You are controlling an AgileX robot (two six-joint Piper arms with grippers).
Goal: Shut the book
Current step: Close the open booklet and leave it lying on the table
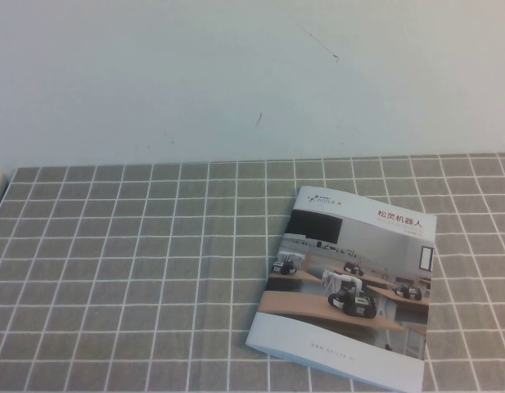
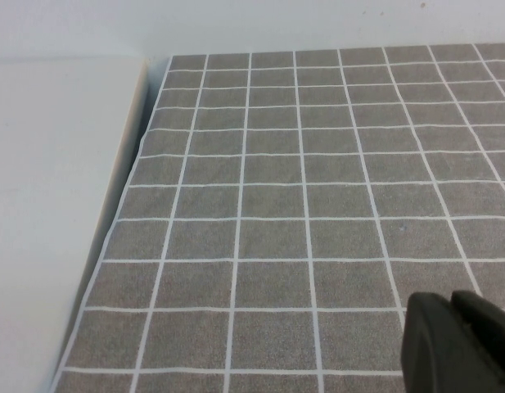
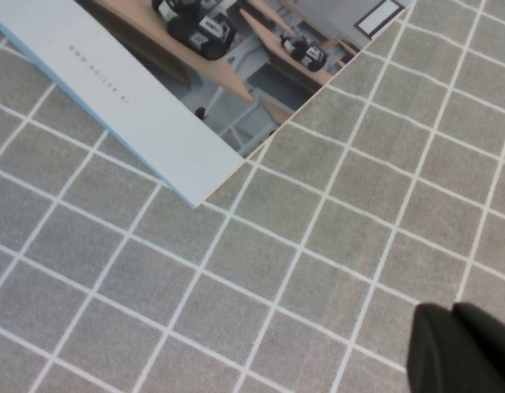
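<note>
The book (image 1: pixel 349 286) lies flat and closed in the lower right of the high view. Its cover faces up, showing a photo of small machines on wooden desks with a white band above and below the photo. It is turned a little askew to the white lines of the grey checked cloth (image 1: pixel 137 262) that covers the tabletop (image 2: pixel 47 213). A pale wall (image 1: pixel 195 74) fills the upper half of that view. Neither arm shows there.

The right tool (image 3: pixel 454 332) appears only in the right wrist view, as a dark shape at the frame's edge. It hangs above bare cloth, near one pale corner of the book (image 3: pixel 154 74) but clear of it, with several cloth squares between them. I cannot tell whether it is wide or narrow.

The left tool (image 2: pixel 455 327) appears likewise as a dark shape, above cloth well away from where the cloth's edge meets the white tabletop. Its state cannot be told either.
</note>
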